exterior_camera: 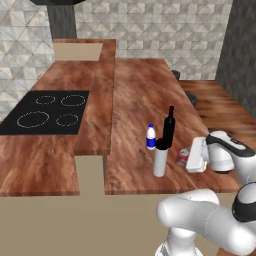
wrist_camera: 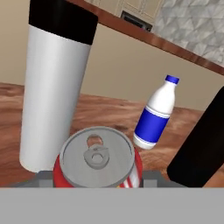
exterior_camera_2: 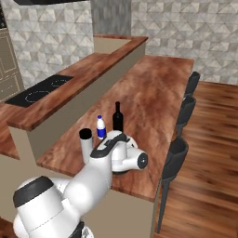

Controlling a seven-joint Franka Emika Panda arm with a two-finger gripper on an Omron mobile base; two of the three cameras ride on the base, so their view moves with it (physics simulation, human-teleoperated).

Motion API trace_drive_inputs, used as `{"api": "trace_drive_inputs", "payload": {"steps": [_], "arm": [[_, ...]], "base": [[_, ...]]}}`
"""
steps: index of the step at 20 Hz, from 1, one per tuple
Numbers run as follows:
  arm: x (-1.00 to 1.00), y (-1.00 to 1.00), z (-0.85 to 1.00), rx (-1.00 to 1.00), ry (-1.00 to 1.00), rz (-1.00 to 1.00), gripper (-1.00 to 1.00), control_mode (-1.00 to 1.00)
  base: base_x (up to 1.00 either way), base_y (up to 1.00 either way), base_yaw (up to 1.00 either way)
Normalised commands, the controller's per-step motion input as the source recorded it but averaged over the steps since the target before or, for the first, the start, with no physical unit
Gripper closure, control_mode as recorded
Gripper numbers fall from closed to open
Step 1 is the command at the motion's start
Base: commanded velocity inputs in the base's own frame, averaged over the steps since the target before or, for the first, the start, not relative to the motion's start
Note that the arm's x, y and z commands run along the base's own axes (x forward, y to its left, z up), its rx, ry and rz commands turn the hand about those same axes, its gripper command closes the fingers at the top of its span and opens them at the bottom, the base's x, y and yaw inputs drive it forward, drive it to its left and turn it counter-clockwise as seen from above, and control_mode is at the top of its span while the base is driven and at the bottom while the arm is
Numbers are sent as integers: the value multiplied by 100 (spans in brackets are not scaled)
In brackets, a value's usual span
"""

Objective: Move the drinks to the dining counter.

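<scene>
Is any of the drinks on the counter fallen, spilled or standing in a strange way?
Nothing stands out. The red can is held tilted in the gripper; the grey cylinder with black cap, the black bottle and the blue-and-white bottle all stand upright on the dining counter, with no spill visible.

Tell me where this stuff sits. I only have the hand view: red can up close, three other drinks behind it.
Observer: The red can appears to be held in the gripper over the dining counter, close to its near end.
Operator: Other three on that top?
Observer: Yes. The grey cylinder, blue-and-white bottle and black bottle stand upright on it.
Operator: Anything alongside?
Observer: Dark stools line the counter's right edge.
</scene>
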Motion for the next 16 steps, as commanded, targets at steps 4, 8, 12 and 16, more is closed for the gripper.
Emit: {"api": "trace_drive_inputs", "payload": {"steps": [4,8,12,16], "arm": [[19,0,-23,0,0,0,100,-100],[20,0,-21,0,0,0,100,-100],[15,0,-19,0,0,0,100,-100],[13,0,-18,0,0,0,100,-100]], "base": [[0,0,0],[0,0,0],[0,0,0],[0,0,0]]}}
